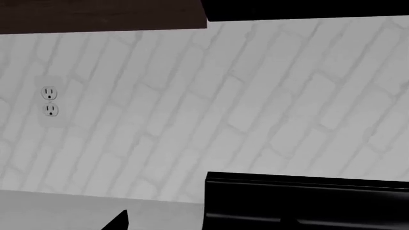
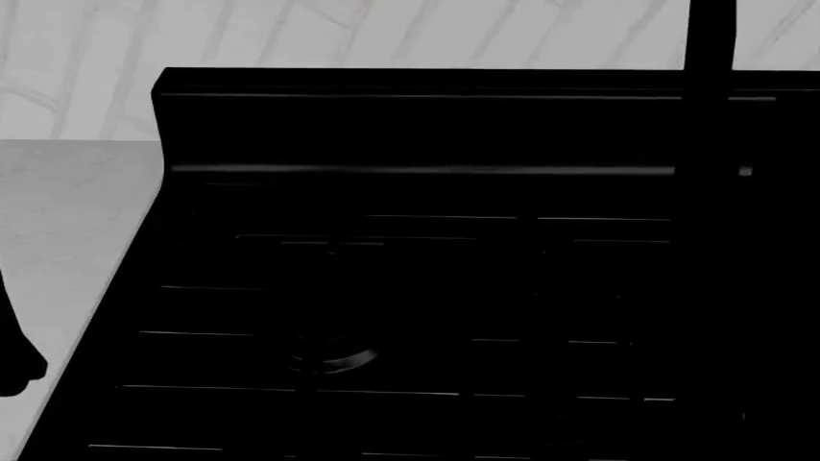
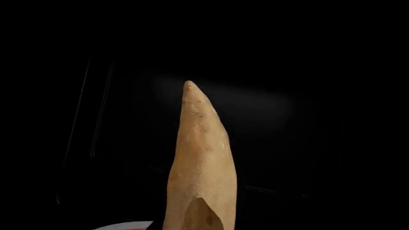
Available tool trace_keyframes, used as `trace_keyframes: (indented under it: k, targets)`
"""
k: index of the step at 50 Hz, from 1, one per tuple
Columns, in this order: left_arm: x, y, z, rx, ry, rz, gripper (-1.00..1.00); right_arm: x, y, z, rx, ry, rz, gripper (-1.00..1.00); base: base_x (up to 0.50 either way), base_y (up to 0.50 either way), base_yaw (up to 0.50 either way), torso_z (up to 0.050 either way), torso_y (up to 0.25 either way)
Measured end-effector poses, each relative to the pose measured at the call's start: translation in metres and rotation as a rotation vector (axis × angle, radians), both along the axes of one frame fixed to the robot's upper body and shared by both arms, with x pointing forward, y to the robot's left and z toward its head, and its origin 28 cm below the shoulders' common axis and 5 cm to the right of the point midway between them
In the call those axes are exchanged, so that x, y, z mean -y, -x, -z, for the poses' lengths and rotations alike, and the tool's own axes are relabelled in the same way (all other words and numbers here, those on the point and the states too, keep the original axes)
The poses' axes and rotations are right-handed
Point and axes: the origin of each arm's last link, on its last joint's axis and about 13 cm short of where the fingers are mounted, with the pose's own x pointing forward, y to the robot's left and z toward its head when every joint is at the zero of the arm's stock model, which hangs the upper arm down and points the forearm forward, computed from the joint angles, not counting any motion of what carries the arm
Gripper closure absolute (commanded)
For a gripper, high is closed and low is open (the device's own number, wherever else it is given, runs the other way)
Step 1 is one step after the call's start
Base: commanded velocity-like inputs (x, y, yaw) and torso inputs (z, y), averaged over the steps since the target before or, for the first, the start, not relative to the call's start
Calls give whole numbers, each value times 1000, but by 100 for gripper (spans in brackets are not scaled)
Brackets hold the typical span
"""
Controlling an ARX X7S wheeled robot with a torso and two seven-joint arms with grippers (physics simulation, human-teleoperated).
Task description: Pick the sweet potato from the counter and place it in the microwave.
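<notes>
The sweet potato, tan-orange and tapering to a point, stands out from my right gripper in the right wrist view. The gripper is shut on its thick end, and its fingers do not show against the dark. Behind the potato everything is black with faint door-like lines, which I take for the microwave. A black box edge beside a brown cabinet also shows in the left wrist view. My left gripper hangs open and empty over the white counter, with one fingertip showing.
The black stove with grates fills the head view, with its raised back panel against the white brick wall. The counter lies to its left. A wall outlet is nearby. A dark upright bar crosses the top right.
</notes>
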Motion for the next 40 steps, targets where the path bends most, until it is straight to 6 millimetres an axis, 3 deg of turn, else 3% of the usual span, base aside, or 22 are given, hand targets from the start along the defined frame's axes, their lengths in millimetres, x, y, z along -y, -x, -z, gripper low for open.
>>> trace_keyframes:
  k: [23, 40]
  targets:
    - [-1, 0, -1, 6, 7, 0, -100, -6, 21, -6, 95, 31, -52, 100, 0, 0, 0, 0, 0]
    - [-1, 1, -1, 7, -1, -4, -100, -8, 26, -7, 124, 47, -67, 100, 0, 0, 0, 0, -178]
